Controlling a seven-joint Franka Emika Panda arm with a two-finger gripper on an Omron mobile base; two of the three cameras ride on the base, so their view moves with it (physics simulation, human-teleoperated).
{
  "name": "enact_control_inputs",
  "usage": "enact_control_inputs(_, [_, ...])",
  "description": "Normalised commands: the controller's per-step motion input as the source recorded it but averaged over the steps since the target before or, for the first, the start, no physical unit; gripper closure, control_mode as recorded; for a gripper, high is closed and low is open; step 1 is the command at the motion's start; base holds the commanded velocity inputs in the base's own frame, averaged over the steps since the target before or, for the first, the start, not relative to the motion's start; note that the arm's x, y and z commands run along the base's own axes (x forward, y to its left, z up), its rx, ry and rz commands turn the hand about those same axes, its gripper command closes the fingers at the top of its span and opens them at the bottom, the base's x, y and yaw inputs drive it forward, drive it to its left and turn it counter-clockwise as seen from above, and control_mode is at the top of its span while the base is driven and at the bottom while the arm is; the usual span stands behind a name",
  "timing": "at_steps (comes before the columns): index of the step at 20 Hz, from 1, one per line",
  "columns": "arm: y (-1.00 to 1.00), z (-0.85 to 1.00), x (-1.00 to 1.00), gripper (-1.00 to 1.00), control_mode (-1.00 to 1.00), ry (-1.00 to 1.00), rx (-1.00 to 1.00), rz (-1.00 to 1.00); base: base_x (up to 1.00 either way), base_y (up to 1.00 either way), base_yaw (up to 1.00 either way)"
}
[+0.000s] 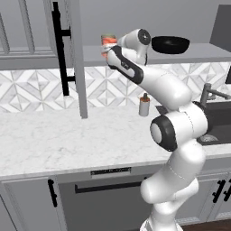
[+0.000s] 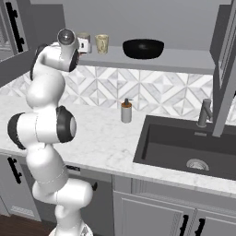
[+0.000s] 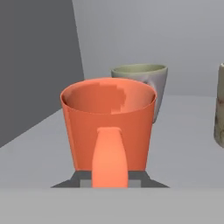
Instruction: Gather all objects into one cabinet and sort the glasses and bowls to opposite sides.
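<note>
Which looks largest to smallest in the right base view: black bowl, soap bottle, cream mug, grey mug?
1. Black bowl, clearly widest.
2. Soap bottle, though it stands nearer the camera on the counter, so this is unsure.
3. Cream mug and grey mug look alike; the arm partly hides the grey one.

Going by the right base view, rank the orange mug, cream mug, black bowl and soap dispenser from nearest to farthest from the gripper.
1. orange mug, held at the gripper, shelf's left end.
2. cream mug, just right of it.
3. black bowl, farther right on the shelf.
4. soap dispenser, down on the counter.
</note>
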Motion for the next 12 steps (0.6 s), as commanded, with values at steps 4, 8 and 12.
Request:
enact_control_inputs(4, [0.05,-0.12,0.44,1.00,-1.00,0.04,0.00,0.00,0.00,0.00,0.00])
enact_control_inputs(8, [0.17,-0.32,0.17,1.00,-1.00,0.03,0.00,0.00,0.00,0.00,0.00])
enact_control_inputs(12, [0.18,-0.35,0.11,1.00,-1.00,0.00,0.00,0.00,0.00,0.00,0.00])
